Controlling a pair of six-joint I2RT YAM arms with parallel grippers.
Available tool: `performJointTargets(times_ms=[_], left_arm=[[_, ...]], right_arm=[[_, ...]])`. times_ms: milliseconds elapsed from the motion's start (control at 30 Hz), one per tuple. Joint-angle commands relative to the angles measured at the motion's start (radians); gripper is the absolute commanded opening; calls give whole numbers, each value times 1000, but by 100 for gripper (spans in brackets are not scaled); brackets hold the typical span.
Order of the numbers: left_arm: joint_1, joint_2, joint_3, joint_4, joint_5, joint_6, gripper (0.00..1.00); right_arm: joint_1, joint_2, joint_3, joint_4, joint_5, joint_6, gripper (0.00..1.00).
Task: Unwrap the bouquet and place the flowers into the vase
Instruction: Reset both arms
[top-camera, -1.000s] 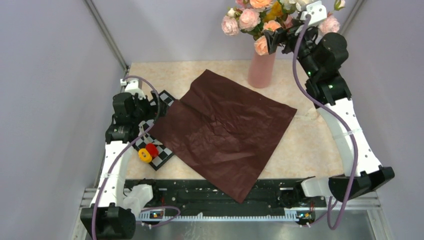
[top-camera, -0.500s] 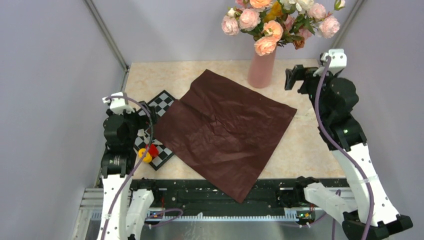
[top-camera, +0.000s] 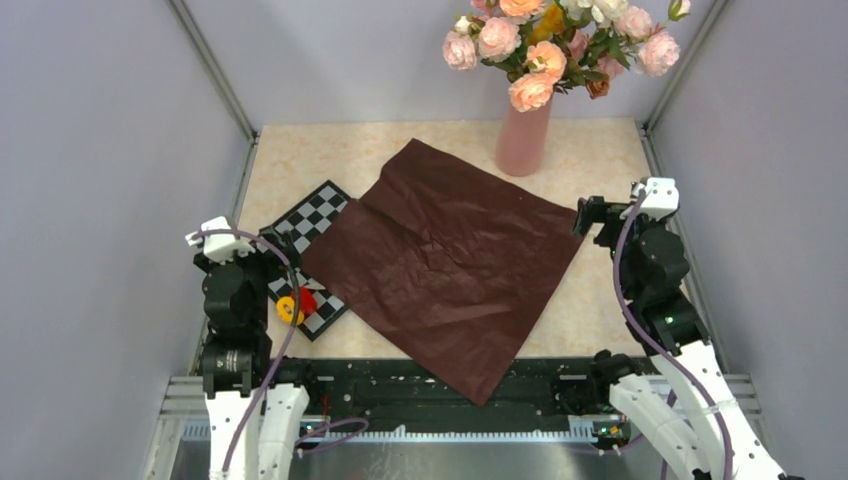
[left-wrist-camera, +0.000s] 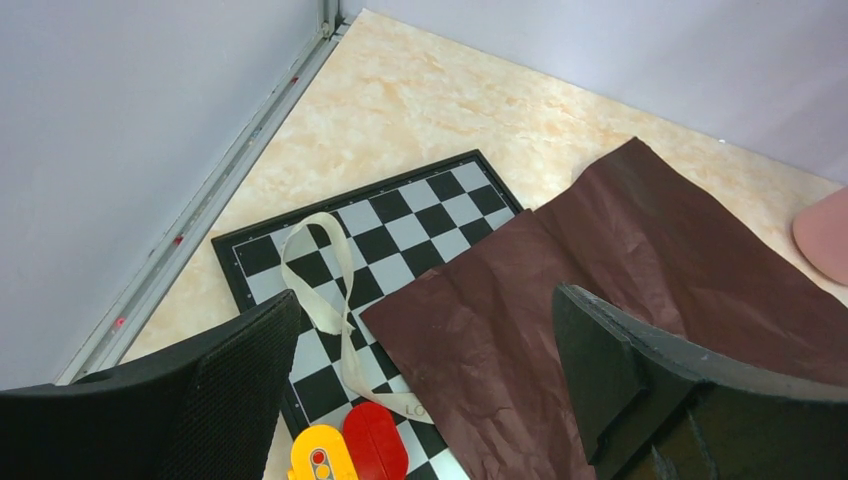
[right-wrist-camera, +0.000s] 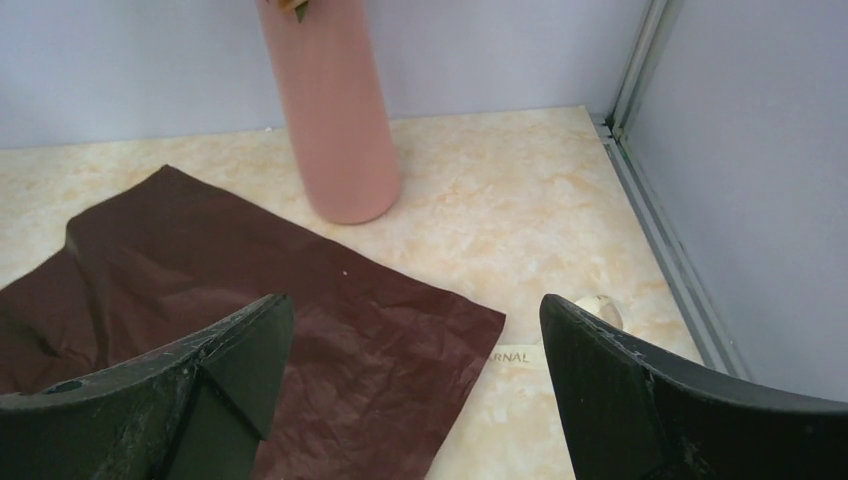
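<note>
Flowers (top-camera: 555, 45): we find them standing in the vase (top-camera: 523, 135). Only the top view shows the blooms, and the frame cuts off the uppermost ones.
Vase: upright at the far side of the tabletop (top-camera: 300, 160), just beside the paper's far edge. The right wrist view shows only its body, and we cannot tell whether it touches the paper.
Paper (top-camera: 450, 260): dark red sheet spread flat mid-tabletop, with its left edge lying over the chessboard (top-camera: 318, 205).
Ribbon (left-wrist-camera: 325, 285): cream loop lying on the chessboard. It is plain in the left wrist view, but we cannot make it out from above.
Strip (right-wrist-camera: 525, 355): cream and printed, by the paper's right corner, partly behind a finger. Only the right wrist view shows it.
Toy (top-camera: 296, 305): red and yellow, on the chessboard, and cut off in the left wrist view.
Left fingers (left-wrist-camera: 240, 370): spread wide, holding nothing, above the chessboard.
Right fingers (right-wrist-camera: 620, 380): spread wide, holding nothing, near the paper's right corner.
</note>
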Motion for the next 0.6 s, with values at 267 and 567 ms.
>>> performJointTargets(times_ms=[267,567], left_arm=[[5,-48,-41,47,32,-7,99],[4,-43,-41,53,31,-7,99]], right_arm=[[-7,-51,-19,77,8,34,95],[-6,-41,-16,74,6,36,95]])
